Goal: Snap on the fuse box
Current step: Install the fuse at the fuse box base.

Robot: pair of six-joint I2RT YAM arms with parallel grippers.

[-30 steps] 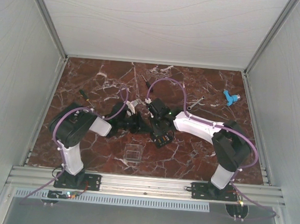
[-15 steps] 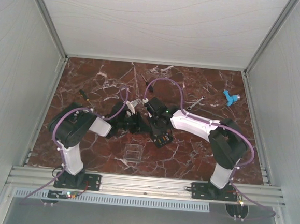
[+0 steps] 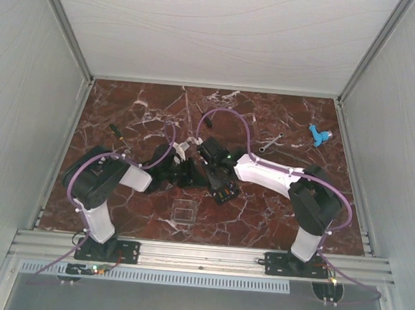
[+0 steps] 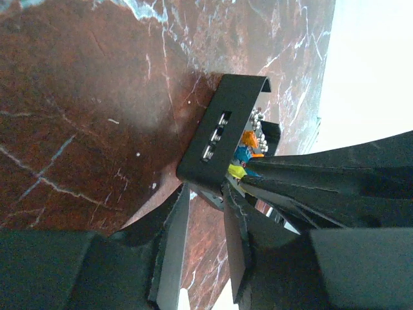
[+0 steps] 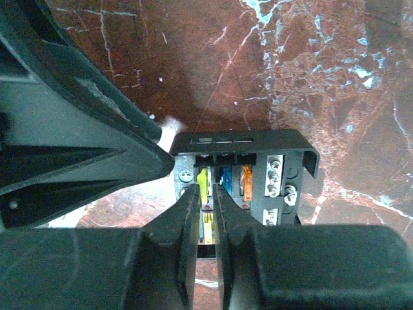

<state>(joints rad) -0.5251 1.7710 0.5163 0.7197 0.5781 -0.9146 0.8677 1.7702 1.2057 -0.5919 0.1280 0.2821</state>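
Marble table; clear lid near; left jaws straddle fuse box, grip unclear; right jaws narrowly apart over it.

red marble table, clear square lid, small blue part, metal wrench, screwdriver

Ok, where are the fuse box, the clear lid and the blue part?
fuse box (image 5: pixel 240 142): right wrist view, on its black top wall.
clear lid (image 3: pixel 183 213): top external view, on its centre.
blue part (image 3: pixel 318 136): top external view, on its body.
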